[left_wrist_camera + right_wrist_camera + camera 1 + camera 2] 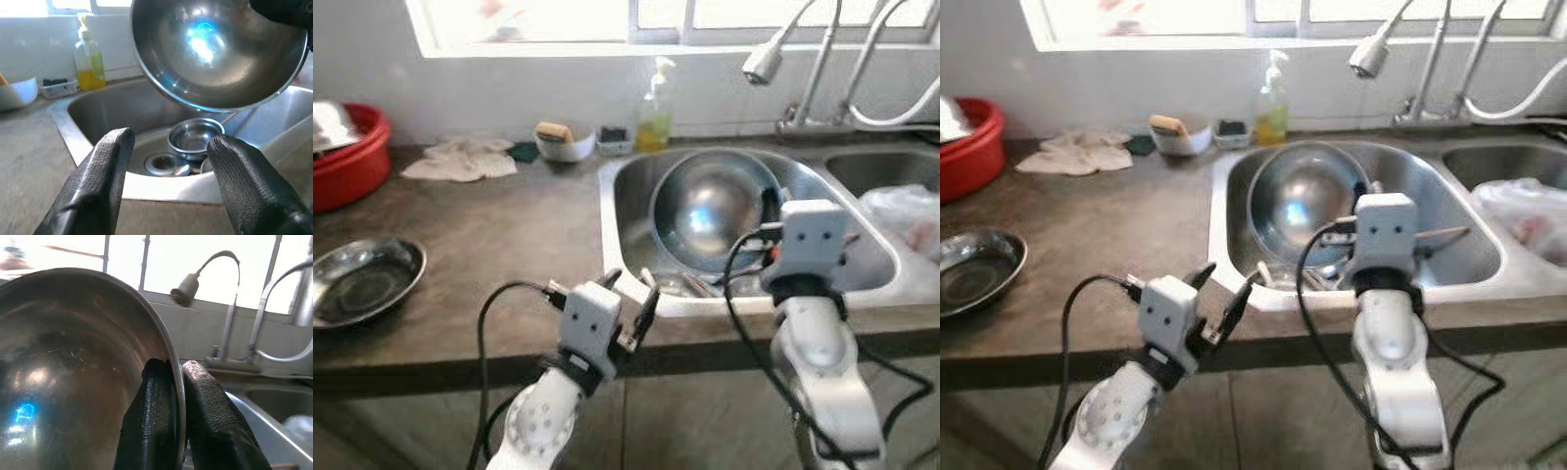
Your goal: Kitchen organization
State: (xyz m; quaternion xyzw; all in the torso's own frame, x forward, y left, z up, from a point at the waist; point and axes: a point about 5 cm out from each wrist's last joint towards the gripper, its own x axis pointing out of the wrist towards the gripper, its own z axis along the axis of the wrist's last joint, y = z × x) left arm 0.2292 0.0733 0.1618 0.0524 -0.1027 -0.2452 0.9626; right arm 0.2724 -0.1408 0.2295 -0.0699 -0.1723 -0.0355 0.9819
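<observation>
A large steel bowl hangs tilted above the left sink basin, its hollow facing me. My right gripper is shut on its rim, one finger inside and one outside; in the left eye view the gripper sits at the bowl's right edge. Low in the basin lie a small steel bowl and some utensils, beside the drain. My left gripper stands open and holds nothing, at the counter's front edge by the sink's near left corner.
A shallow steel dish lies on the counter at the left, with a red basin behind it. A cloth, a white bowl and a soap bottle line the back. Faucets overhang the sink. A plastic bag lies in the right basin.
</observation>
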